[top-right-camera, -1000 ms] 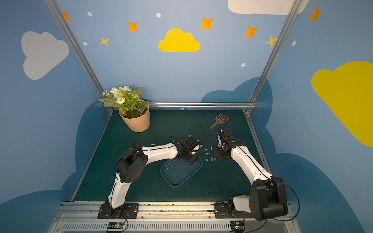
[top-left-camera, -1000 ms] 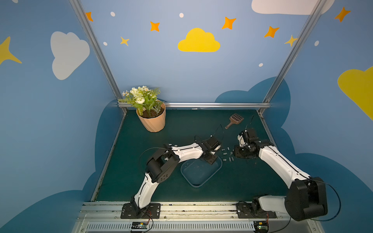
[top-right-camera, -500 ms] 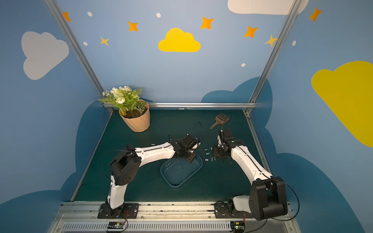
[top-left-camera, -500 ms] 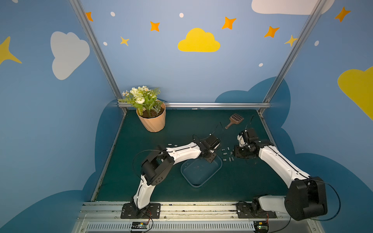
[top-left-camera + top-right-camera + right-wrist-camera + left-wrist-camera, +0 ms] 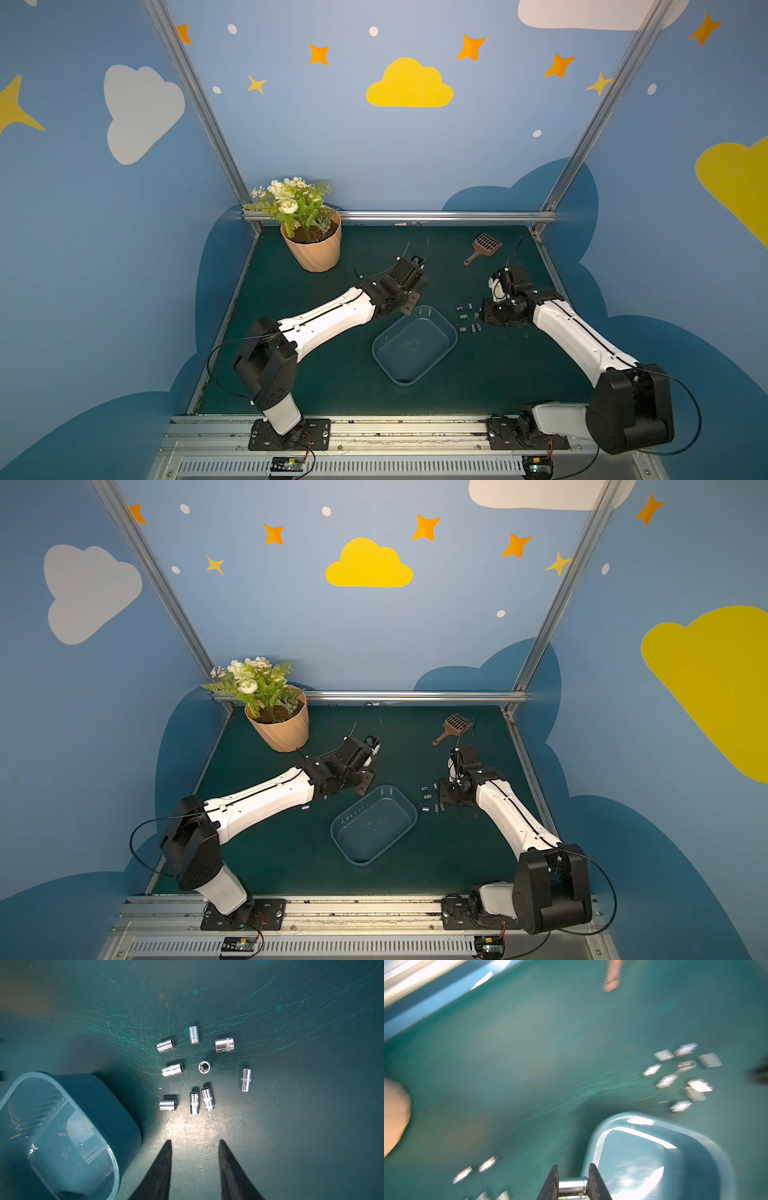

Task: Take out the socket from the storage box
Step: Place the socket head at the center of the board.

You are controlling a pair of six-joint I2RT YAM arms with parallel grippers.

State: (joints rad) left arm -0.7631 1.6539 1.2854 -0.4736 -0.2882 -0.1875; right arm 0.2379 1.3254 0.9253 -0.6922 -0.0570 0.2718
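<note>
While the flowerpot (image 5: 318,253) is standing at the far left corner of the green mat (image 5: 332,374), the left arm is reaching from the near rail toward the middle. One small loose socket (image 5: 305,808) is lying on the mat just beside that arm's white forearm. The blurred left wrist view is showing a few more bright pieces (image 5: 488,1163) lying on the same side.

The left gripper (image 5: 409,303) is hanging at the far left corner of the storage box (image 5: 451,332). Its jaws are pinching narrowly on a chrome socket (image 5: 572,1185), which is lying crosswise between the two black fingers (image 5: 555,1169). The socket is sitting up off the mat, right beside the box's rounded rim (image 5: 593,1140). Whether it is over the rim or just outside it cannot be told.

The box is lying flat at the middle of the mat in both top views, turned at an angle to the rail (image 5: 413,812).

Just right of it, nine sockets (image 5: 224,1044) are lying in a loose cluster (image 5: 469,318), apart from the box wall (image 5: 116,1118). Eight are resting on their sides and one (image 5: 204,1067) is standing on end, its hex opening facing up.

The right gripper (image 5: 195,1140) is hovering beside this cluster on the side away from the box, pointing down at the mat. Its jaws are standing partly apart with only bare mat between them, touching no socket.

A brown slotted scoop (image 5: 484,245) is lying behind it near the back right corner.
</note>
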